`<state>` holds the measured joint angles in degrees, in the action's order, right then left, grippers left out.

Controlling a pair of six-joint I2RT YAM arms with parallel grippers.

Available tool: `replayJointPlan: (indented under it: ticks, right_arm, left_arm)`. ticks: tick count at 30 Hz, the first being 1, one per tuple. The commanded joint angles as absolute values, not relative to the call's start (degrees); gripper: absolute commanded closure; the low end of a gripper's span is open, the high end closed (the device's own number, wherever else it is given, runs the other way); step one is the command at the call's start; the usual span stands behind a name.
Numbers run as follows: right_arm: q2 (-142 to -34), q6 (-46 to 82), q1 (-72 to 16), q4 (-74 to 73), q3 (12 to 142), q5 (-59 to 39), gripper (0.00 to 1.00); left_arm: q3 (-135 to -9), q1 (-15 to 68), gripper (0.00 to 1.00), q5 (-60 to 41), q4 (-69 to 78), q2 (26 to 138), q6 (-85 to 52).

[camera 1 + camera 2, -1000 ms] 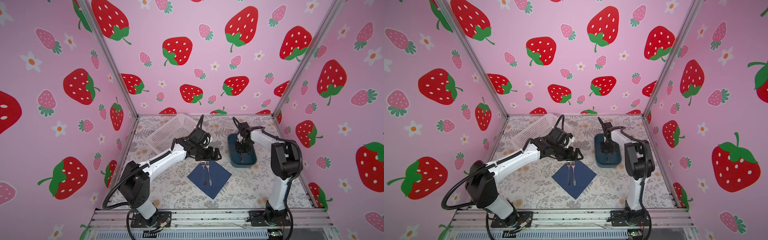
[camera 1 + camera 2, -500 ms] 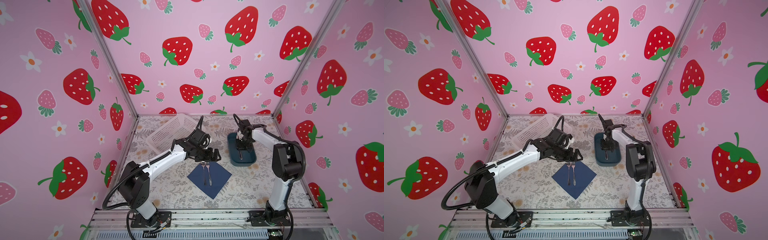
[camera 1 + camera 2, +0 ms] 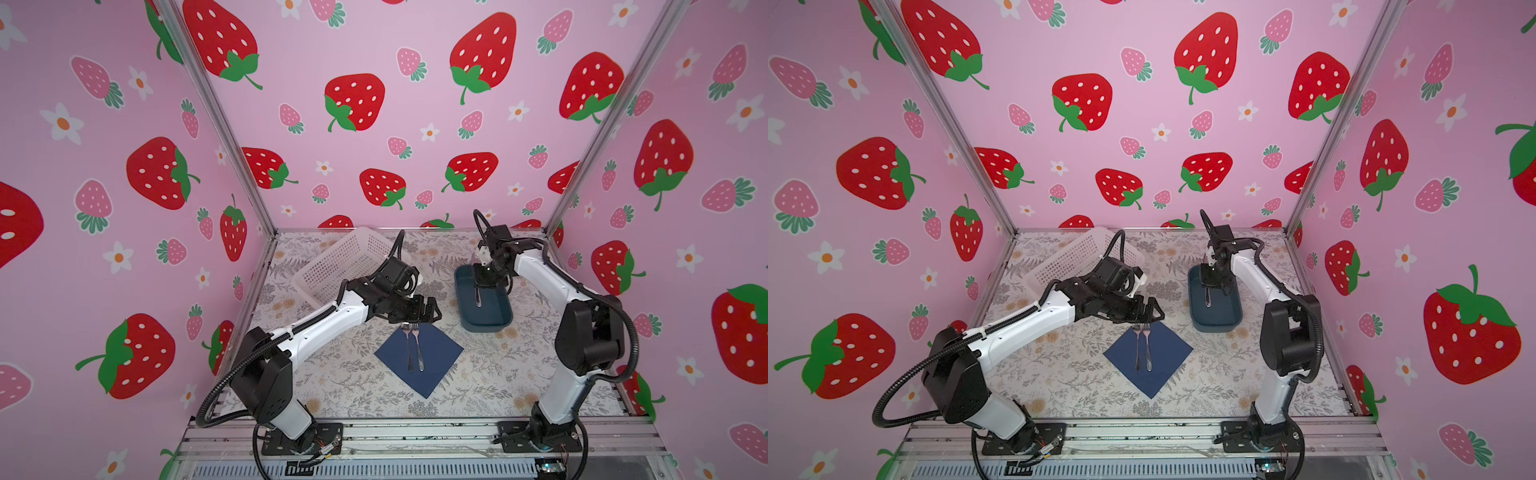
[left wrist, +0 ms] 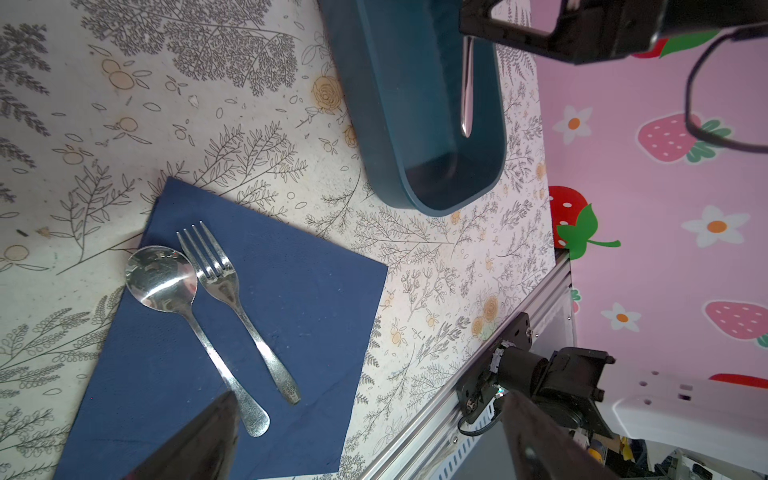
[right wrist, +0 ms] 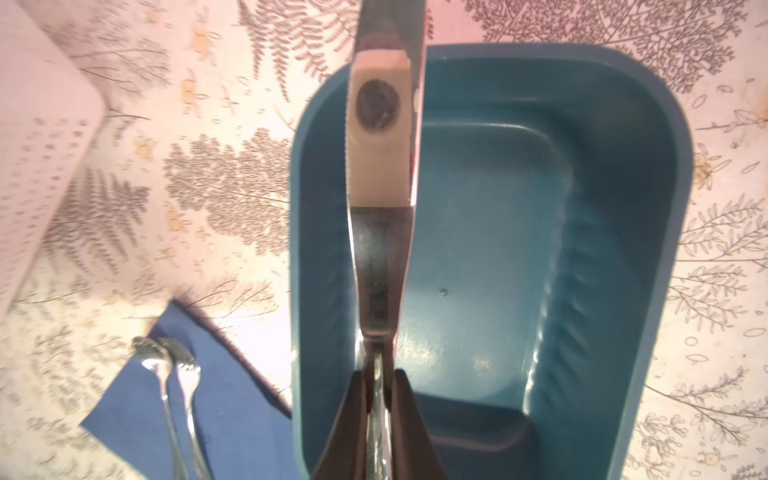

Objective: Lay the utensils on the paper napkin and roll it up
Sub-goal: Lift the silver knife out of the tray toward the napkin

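The spoon (image 4: 162, 278) and fork (image 4: 216, 270) are laid side by side along the diagonal of the paper napkin (image 4: 291, 299), heads at its far corner, likely for rolling together. The knife (image 5: 380, 166) is pinched, hanging, in the right gripper (image 5: 378, 382) over the teal tray (image 5: 673, 166), evidently for transfer. The left gripper (image 3: 422, 316) is held spread and empty above that corner.

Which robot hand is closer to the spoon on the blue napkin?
Left. The left gripper hovers open by the spoon's bowl end; the right gripper is off over the teal tray, shut on the knife.
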<state>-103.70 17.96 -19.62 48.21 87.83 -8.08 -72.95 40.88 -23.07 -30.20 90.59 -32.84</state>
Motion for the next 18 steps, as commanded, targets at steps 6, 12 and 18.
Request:
replayJointPlan:
  ticks: [6, 12, 18]
  right_arm:
    - [-98.4, 20.5, -24.1, 50.1, 85.8, -12.3, 0.93]
    - [-95.8, 24.6, -29.8, 46.4, 80.5, -13.1, 0.93]
    - [-94.6, 29.5, -35.1, 41.2, 74.9, -13.9, 0.93]
  left_arm:
    - [-70.4, 40.9, 0.0, -21.6, -29.8, 88.0, -33.9]
    - [-68.5, 40.9, 0.0, -20.4, -29.9, 86.2, -34.1]
    - [-65.3, 40.5, 0.0, -18.6, -29.5, 83.7, -35.5]
